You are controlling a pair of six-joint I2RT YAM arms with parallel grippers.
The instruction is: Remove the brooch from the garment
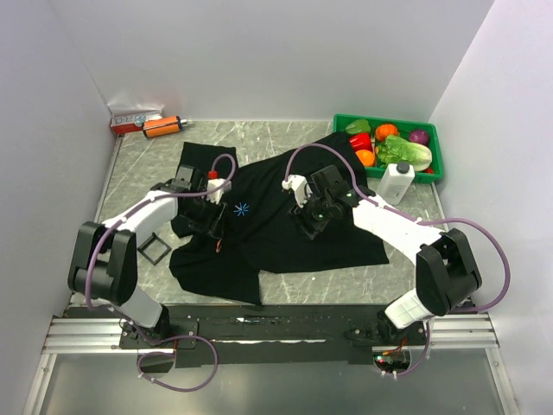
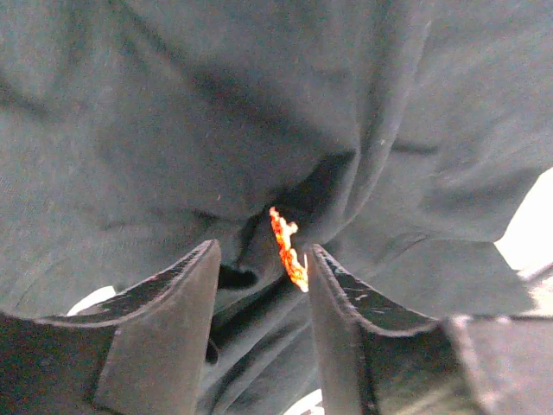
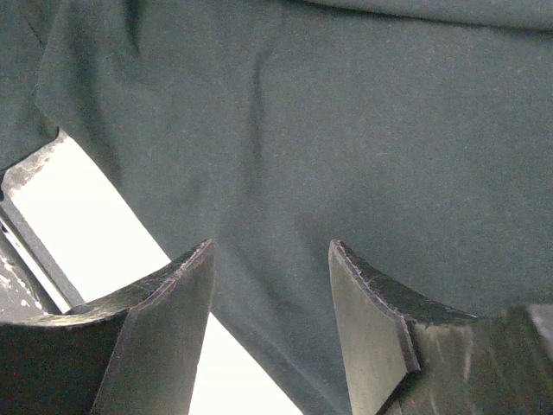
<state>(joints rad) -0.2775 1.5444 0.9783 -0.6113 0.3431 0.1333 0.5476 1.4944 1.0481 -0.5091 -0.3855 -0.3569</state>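
Where the black shirt (image 2: 173, 130) folds into a little dark pocket, the brooch (image 2: 288, 251) pokes out. It is a tiny orange and yellow thing with a bumpy edge. It sits on the cloth between the two fingers of the left pincer (image 2: 263, 259), right up against the finger on the right side of the wrist view. I cannot tell if the brooch and that finger touch. This pincer is partly open. Its fingers stand apart with a bump of cloth between them, and they are not squeezing anything.

Seen from above, the shirt lies spread over the middle of the bench (image 1: 130, 173). A small blue star mark (image 1: 241, 209) on it shows between the two pincers. The left pincer is down on the left part of the shirt.

The right pincer (image 3: 270, 255) is open too, with its fingers wide apart over a smooth bit of shirt near the edge. It holds nothing.

At the back right stands a green bin (image 1: 436, 156) full of bright food. A white bottle (image 1: 396, 181) stands just beside it, near a sleeve. In the back left corner an orange tube (image 1: 162, 126) with a black cap lies beside a red and white box (image 1: 134, 119). A small black frame (image 1: 154, 249) lies just beside the shirt's left edge.
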